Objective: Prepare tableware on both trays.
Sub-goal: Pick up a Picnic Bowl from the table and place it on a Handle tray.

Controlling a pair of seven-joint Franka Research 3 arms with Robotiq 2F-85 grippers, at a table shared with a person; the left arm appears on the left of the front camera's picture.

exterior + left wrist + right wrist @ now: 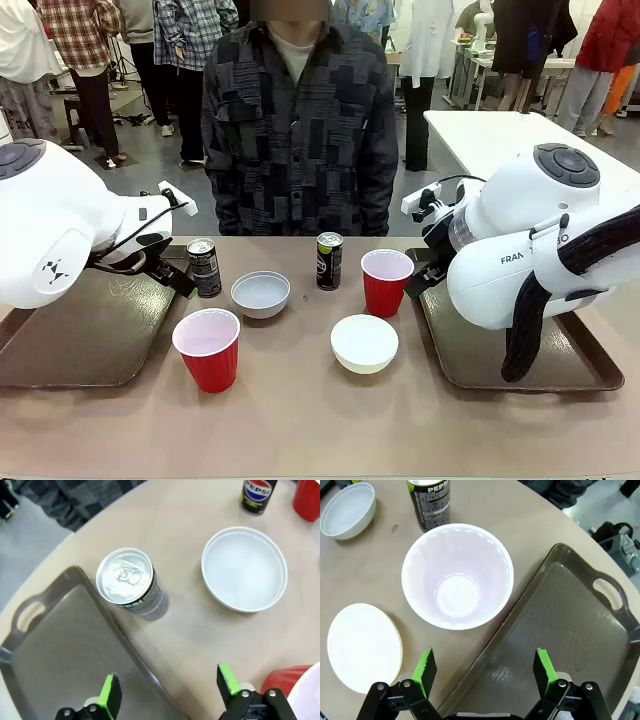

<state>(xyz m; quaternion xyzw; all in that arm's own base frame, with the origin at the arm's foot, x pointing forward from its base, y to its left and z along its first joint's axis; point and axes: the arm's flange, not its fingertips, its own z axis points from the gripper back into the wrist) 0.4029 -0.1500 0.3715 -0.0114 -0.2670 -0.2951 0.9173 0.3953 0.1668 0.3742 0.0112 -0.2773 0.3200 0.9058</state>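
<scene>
Two dark brown trays lie bare, the left tray and the right tray. Between them stand a dark can, a grey-blue bowl, a second can, a red cup, a white bowl and a nearer red cup. My left gripper is open above the tray's rim, just short of the silver-topped can. My right gripper is open next to the upright red cup, whose white inside faces me, beside the tray.
A person in a dark patterned shirt stands at the far edge of the table, hands out of sight. Bare tan tabletop runs along the front. Other people and a white table stand behind.
</scene>
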